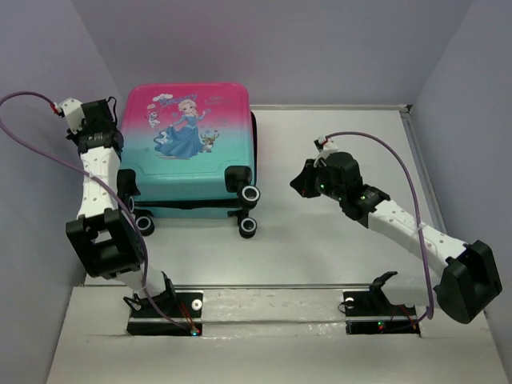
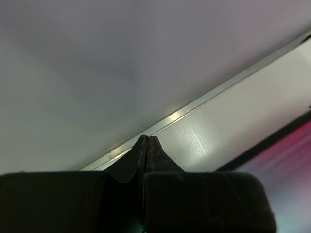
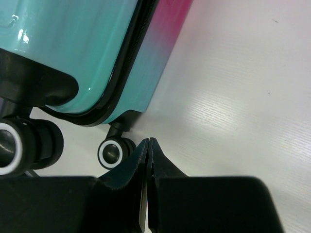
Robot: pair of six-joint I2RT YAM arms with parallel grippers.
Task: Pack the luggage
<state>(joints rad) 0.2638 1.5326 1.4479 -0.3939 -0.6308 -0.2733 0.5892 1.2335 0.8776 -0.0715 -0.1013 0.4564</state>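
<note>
The luggage (image 1: 192, 148) lies flat and closed on the table at the back left, its pink-to-teal shell with the cartoon princess facing up and its wheels (image 1: 250, 194) toward the arms. My left gripper (image 1: 102, 112) hovers just off the case's back left corner, shut with nothing held; in the left wrist view its fingertips (image 2: 147, 141) meet over the table's edge strip, and a sliver of the luggage (image 2: 291, 145) shows at right. My right gripper (image 1: 298, 182) sits to the right of the wheels, shut and empty (image 3: 149, 141), close to one wheel (image 3: 111, 152) and the luggage's teal shell (image 3: 73, 48).
Grey walls (image 1: 280, 48) close in the table on three sides, with the left wall close behind my left gripper. A metal strip (image 2: 194, 104) runs along the wall's foot. Purple cables (image 1: 384, 148) loop off both arms. The white tabletop (image 1: 336, 240) spreads right of the case.
</note>
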